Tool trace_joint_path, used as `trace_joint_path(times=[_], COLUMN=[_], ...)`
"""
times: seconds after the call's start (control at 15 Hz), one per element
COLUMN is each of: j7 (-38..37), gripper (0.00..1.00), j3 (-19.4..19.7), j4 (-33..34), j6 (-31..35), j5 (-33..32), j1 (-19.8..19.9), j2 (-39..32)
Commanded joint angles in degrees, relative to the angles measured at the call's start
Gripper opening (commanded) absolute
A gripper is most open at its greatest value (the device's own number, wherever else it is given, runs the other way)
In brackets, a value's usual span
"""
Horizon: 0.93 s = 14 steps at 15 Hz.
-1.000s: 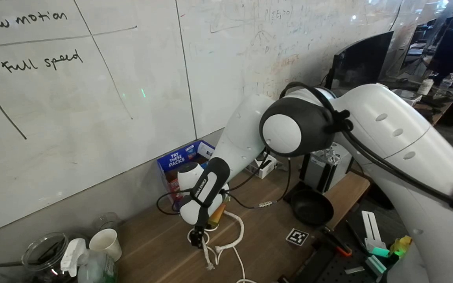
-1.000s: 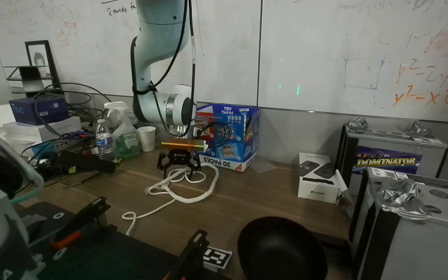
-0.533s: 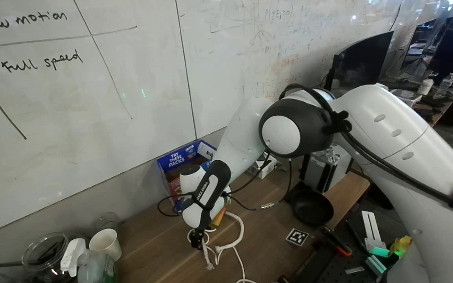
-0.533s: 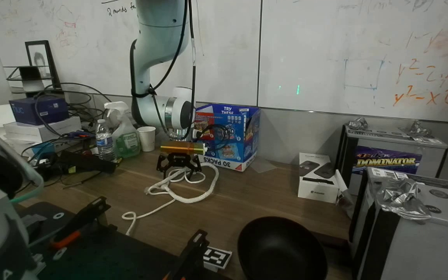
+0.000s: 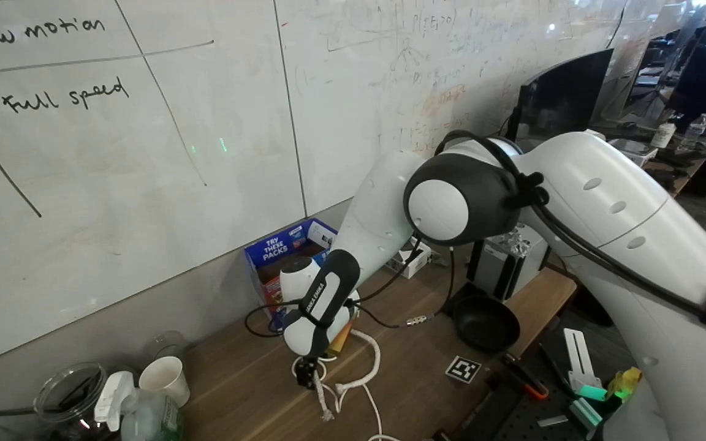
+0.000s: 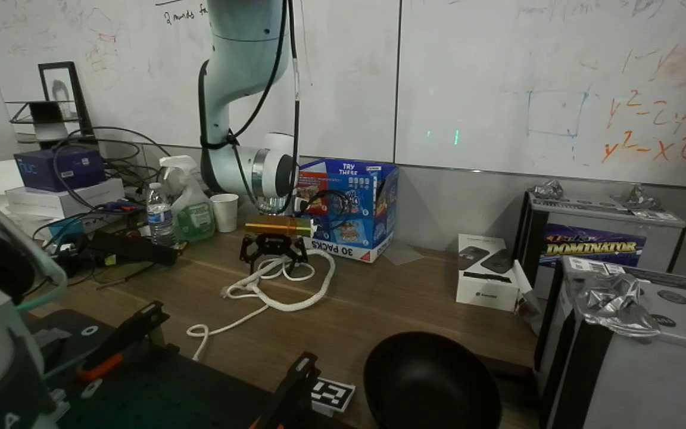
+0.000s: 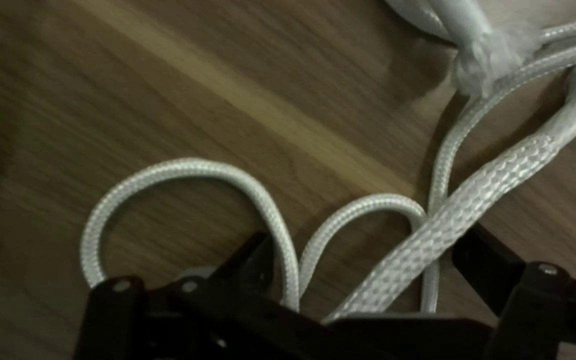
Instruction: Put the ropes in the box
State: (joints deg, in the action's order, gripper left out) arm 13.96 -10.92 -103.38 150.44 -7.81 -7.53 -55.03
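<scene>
The ropes, white cord in loose loops with one thicker braided length, lie on the wooden table in both exterior views. My gripper is low over their far part, pointing down. In the wrist view the gripper is open: its dark fingers stand wide apart, and several strands of the ropes pass between them, ungripped. The thick length runs close by the right finger. Behind the gripper, against the whiteboard wall, stands the blue box, upright. Its top is open, partly hidden by the arm.
A white cup, a spray bottle and a water bottle stand left of the gripper. Nearer the front are a black bowl and a printed marker. A small white box and grey devices stand to the right.
Over the earlier half second the hand came down slightly toward the ropes; since then it has hardly moved. The ropes and the box lie where they were.
</scene>
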Motion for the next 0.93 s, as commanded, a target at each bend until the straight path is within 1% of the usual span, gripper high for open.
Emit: trace_joint_path(times=[0.0, 0.2, 0.47, 0.87], j7=[-0.05, -0.33, -1.36, -3.65], gripper=[1.0, 1.0, 1.0, 1.0], j3=[0.03, 0.23, 1.65, 5.09], j4=[-1.21, -1.74, -2.46, -3.44], j6=[2.03, 3.21, 5.62, 8.69], j5=[-0.19, -0.49, -1.78, -4.08], j1=[-0.44, -0.93, -2.95, -6.76], j2=[0.9, 1.32, 1.63, 2.33])
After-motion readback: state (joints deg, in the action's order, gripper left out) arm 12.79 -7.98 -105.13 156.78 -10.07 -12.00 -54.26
